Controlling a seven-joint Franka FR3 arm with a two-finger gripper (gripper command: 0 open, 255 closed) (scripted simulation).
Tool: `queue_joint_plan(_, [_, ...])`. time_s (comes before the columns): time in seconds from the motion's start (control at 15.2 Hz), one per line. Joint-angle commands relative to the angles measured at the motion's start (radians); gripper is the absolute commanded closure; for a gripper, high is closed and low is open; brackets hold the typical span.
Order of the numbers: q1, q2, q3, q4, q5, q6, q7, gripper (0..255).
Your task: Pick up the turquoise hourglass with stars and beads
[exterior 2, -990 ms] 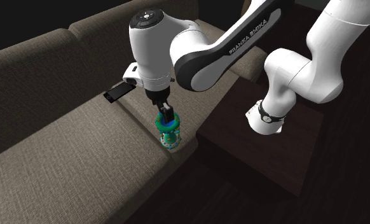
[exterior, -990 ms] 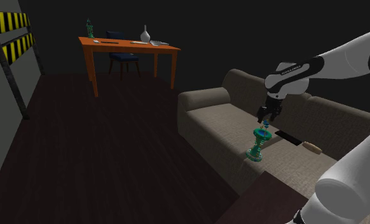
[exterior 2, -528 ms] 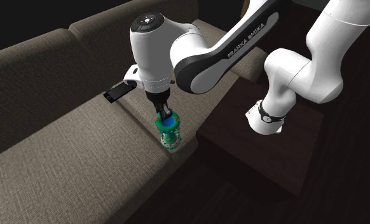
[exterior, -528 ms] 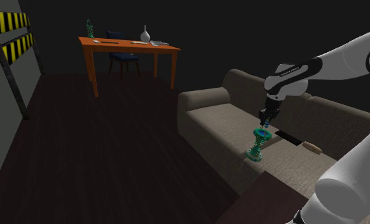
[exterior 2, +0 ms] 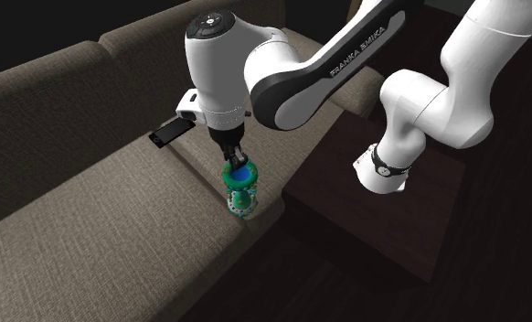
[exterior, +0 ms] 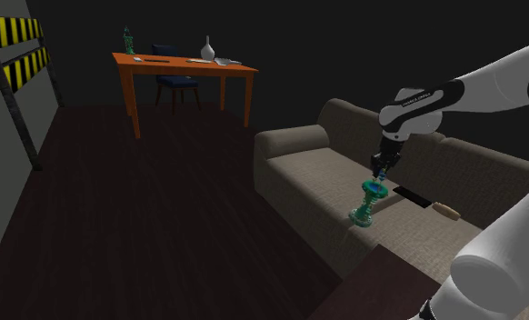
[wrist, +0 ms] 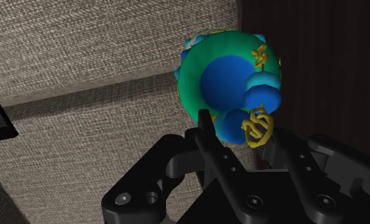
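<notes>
The turquoise hourglass (exterior: pixel 366 202) stands a little tilted near the front edge of the brown sofa seat (exterior: pixel 326 182). Its green top disc carries blue beads and gold stars (wrist: pixel 231 86). My black gripper (exterior: pixel 379 171) comes down on it from above and is shut on the rim of that top disc. In the second exterior view the gripper (exterior 2: pixel 234 163) clasps the hourglass (exterior 2: pixel 239 190) right at the seat's edge. In the wrist view the gripper (wrist: pixel 238 130) is shut, with one finger (wrist: pixel 206 130) on each side of the beaded rim.
A flat black phone (exterior: pixel 414 195) (exterior 2: pixel 168 134) lies on the seat behind the hourglass. The dark stand (exterior 2: pixel 383 210) sits beside the sofa. Far off stand an orange table (exterior: pixel 181 65) with a white vase (exterior: pixel 207 47), a blue chair (exterior: pixel 174 82) and a striped barrier (exterior: pixel 13 50).
The fingers stood apart over the hourglass's top and have closed on its rim. The hourglass has since tipped and shifted slightly toward the shoulder view's left.
</notes>
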Motion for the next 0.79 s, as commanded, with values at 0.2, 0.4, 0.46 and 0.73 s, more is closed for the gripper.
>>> queue_joint_plan(0.2, [0.0,-0.032,0.007,0.037,-0.012,-0.067,0.01,255])
queue_joint_plan(0.4, [0.0,-0.049,0.011,0.063,-0.017,-0.109,0.014,255])
queue_joint_plan(0.46, [0.0,-0.055,0.012,0.072,-0.018,-0.122,0.015,255])
queue_joint_plan(0.73, [0.001,-0.073,0.018,0.11,-0.023,-0.178,0.018,255])
